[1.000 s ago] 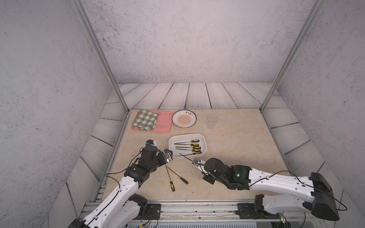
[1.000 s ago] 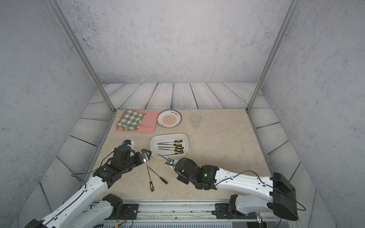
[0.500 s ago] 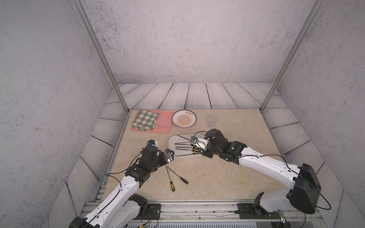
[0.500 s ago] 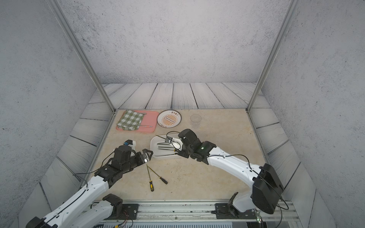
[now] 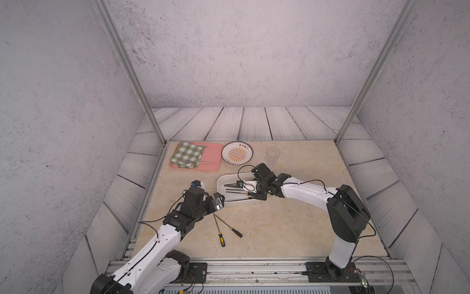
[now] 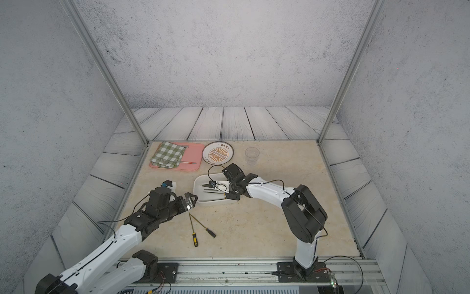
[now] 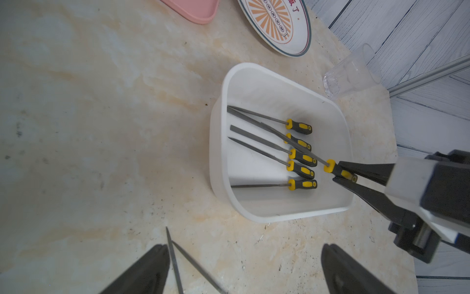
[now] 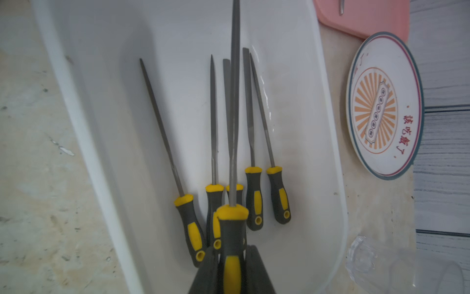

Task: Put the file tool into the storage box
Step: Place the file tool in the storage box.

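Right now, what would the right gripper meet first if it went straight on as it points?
Likely the box's end wall, via the tip of the file that the right gripper holds; the gripper itself would then reach the other files' handles. Depth is unclear.

Storage box (image 7: 254,76): plain white.
File tool (image 8: 230,229): grey shaft, dark grey handle, yellow collar and inlay; other files (image 7: 302,183) alike.
Tray (image 5: 211,152): plain pink.
Cloth (image 5: 187,155): green-and-white check.
Plate (image 8: 407,89): white, orange sunburst, red characters, dark teal and red rim lines.
Tumbler (image 7: 356,71): clear.
Tabletop (image 7: 101,127): beige, cream marbling.
Arms (image 5: 302,189): white, black joints.
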